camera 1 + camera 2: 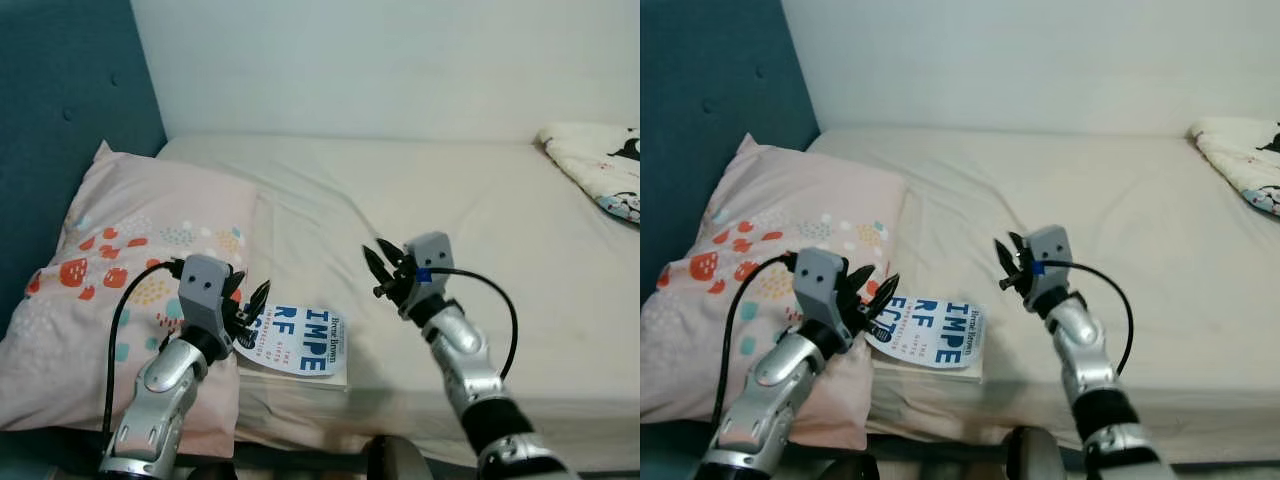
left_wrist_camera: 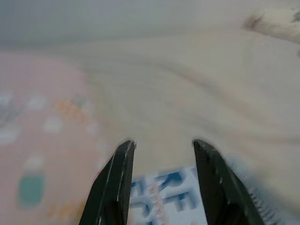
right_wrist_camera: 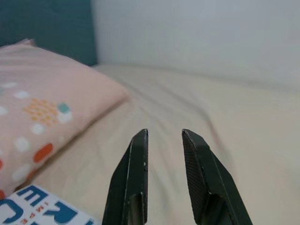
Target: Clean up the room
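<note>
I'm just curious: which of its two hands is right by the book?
The left hand, hanging open over the book's pillow-side edge. The right hand, also open, hovers apart from it over bare sheet.

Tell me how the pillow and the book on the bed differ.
The pillow is soft, puffy and pink with red, teal and white patches; the book is flat and stiff, with a white cover and big blue letters. The pillow is far larger and leans against the teal headboard; the book lies flat near the bed's front edge, beside the pillow. The open left gripper hovers over the book's edge, close by the pillow. Both rest on the bed.
</note>
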You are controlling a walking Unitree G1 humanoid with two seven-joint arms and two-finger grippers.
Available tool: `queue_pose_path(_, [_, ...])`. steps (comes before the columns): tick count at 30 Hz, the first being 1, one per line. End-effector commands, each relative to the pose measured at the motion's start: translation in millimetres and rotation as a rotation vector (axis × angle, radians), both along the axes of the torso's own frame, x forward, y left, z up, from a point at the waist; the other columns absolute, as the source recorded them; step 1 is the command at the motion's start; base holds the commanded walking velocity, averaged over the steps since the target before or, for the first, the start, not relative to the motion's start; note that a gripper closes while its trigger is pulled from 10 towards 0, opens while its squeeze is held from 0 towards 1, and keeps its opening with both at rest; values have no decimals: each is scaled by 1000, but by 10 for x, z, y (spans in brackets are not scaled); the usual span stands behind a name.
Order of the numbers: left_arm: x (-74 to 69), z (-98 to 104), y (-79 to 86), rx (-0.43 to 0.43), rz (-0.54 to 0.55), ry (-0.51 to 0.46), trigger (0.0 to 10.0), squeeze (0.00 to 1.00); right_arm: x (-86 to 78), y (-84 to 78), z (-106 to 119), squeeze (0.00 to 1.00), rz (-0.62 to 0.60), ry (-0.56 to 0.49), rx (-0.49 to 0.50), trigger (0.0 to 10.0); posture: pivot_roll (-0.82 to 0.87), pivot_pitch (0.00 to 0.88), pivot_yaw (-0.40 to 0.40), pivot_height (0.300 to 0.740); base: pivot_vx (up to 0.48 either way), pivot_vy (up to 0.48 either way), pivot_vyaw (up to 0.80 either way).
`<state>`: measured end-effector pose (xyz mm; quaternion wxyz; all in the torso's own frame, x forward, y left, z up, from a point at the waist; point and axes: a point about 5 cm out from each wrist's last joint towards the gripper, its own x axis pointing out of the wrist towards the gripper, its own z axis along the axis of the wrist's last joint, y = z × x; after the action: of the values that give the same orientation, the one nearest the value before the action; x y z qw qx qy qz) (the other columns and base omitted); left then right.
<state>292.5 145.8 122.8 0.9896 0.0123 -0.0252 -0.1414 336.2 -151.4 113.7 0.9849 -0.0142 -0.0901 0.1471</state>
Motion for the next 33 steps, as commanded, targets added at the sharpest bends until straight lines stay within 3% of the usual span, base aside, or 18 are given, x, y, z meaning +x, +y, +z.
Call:
queue_pose_path(1, [20, -45, -13, -4, 41, 12, 10000, 0, -42, -23, -58, 0, -62, 8, 18, 10000, 15, 0, -25, 571, 0, 0, 0])
queue_pose_path(5, [68, -138, 67, -5, 162, 41, 10000, 0, -177, 59, -213, 0, -68, 38, -21, 10000, -8, 0, -7, 586, 0, 0, 0])
queue_pose_path(12, [62, -73, -1, 10, 89, -1, 10000, 0, -258, 48, -287, 0, -90, 113, -36, 10000, 0, 0, -14, 616, 0, 0, 0])
queue_pose_path(33, [39, -133, -30, 21, 92, -1, 10000, 0, -302, 33, -154, 0, -129, 89, -109, 10000, -13, 0, -15, 701, 0, 0, 0])
